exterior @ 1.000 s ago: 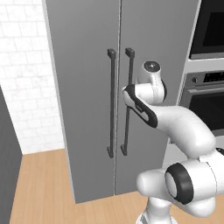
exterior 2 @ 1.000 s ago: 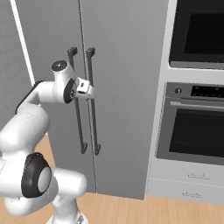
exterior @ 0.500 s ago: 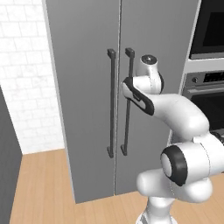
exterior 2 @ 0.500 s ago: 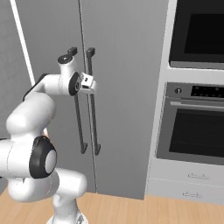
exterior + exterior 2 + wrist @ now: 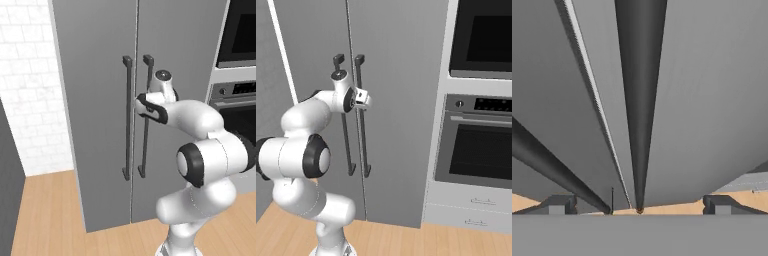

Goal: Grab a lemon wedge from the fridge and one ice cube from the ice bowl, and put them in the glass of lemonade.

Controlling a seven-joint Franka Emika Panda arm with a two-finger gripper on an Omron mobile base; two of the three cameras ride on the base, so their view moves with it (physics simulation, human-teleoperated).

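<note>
The tall grey fridge (image 5: 100, 100) stands upright, both doors closed, dark bar handles side by side.

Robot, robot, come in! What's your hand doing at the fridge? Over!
Gripper open, lined up on right door handle. Fridge doors both shut. Nothing held, nothing in the way.

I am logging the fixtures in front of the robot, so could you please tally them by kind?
Fridge: 1
Fridge bar handles: 2
Oven fronts: 2
Drawers under the ovens: 2
Total: 7
</note>
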